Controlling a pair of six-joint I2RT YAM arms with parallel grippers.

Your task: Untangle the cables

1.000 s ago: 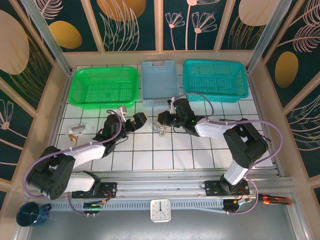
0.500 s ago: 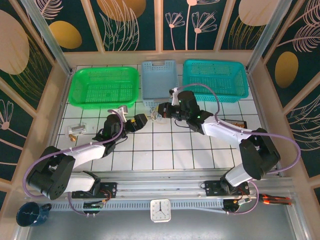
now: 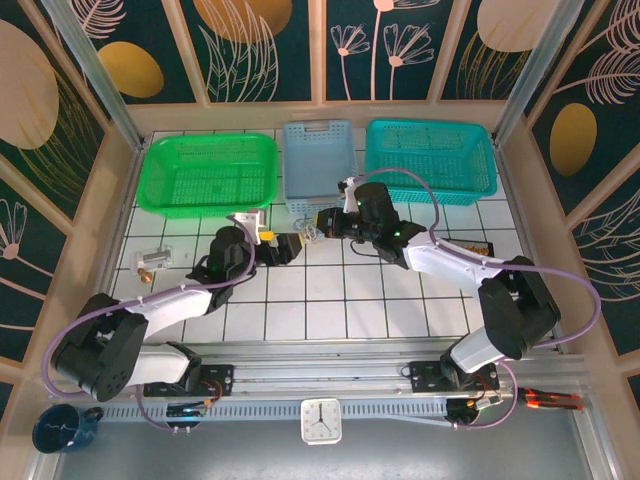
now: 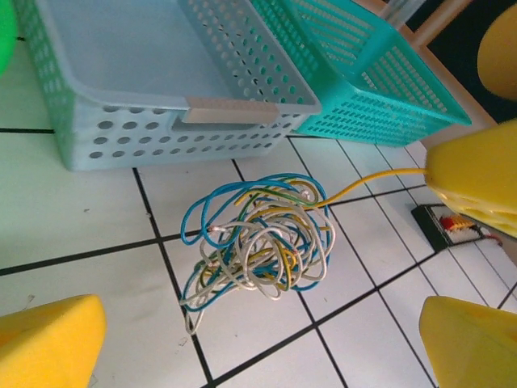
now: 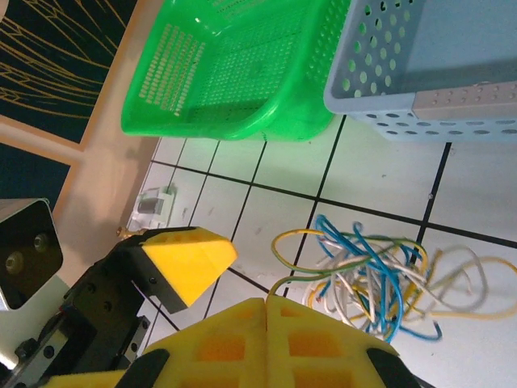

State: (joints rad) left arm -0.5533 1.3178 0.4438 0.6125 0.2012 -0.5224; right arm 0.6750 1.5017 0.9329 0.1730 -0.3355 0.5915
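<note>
Overhead first: the cables (image 3: 308,236) are lying bunched on the white tiled table (image 3: 300,310), just in front of the blue-grey basket (image 3: 318,160), which the green basket (image 3: 210,172) and teal basket (image 3: 430,158) are flanking. The left gripper (image 3: 281,240) is sitting just left of the tangle, the right gripper (image 3: 323,221) just right. A clock (image 3: 321,420) is sitting at the near rail, its numerals too small to read. Left wrist: the yellow pads (image 4: 48,339) are gaping wide, holding nothing, with the tangle lying beyond them and a dark box-like thing showing red and yellow parts. Right wrist: the fingers are pinching shut on a yellowish strand of the cables.
</note>
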